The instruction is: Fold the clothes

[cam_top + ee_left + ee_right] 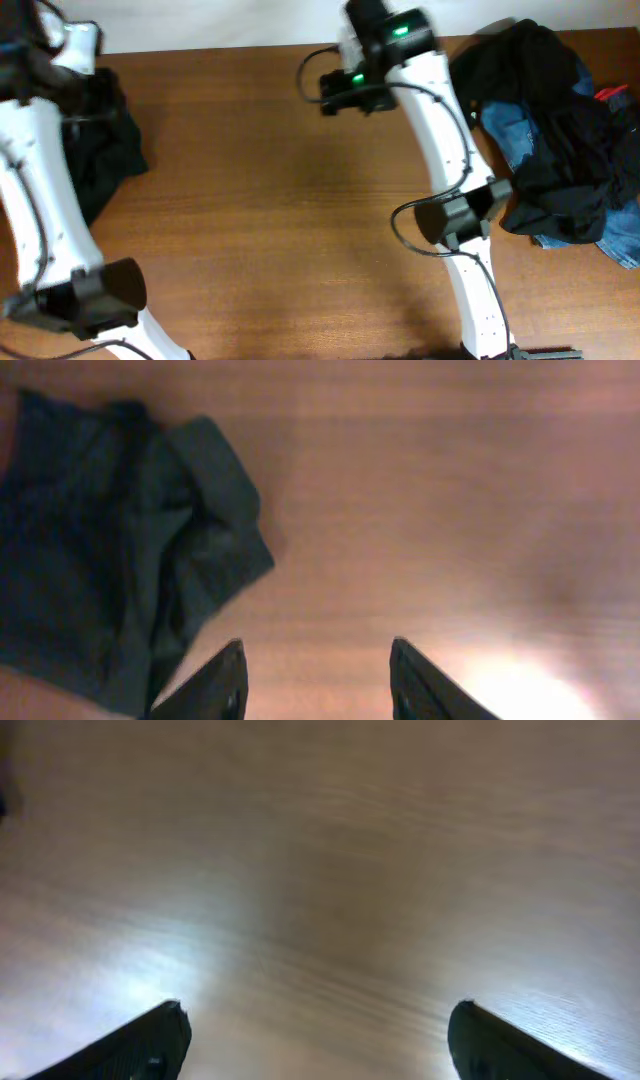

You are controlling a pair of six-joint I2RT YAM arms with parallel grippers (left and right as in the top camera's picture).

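Note:
A crumpled dark garment (105,150) lies at the table's left edge; it also shows in the left wrist view (110,540). My left gripper (315,660) is open and empty over bare wood just right of that garment. A pile of clothes sits at the far right: black fabric (560,130) on top, blue denim jeans (510,135) under it, and a red bit (612,95) at the edge. My right gripper (328,95) is near the table's back middle, left of the pile. It is wide open and empty over bare wood (320,1030).
The wooden table (280,220) runs between the two garment groups. My right arm's elbow (455,215) hangs close to the pile's left side. My left arm's base (85,295) is at the front left. The table's back edge (220,48) meets a white wall.

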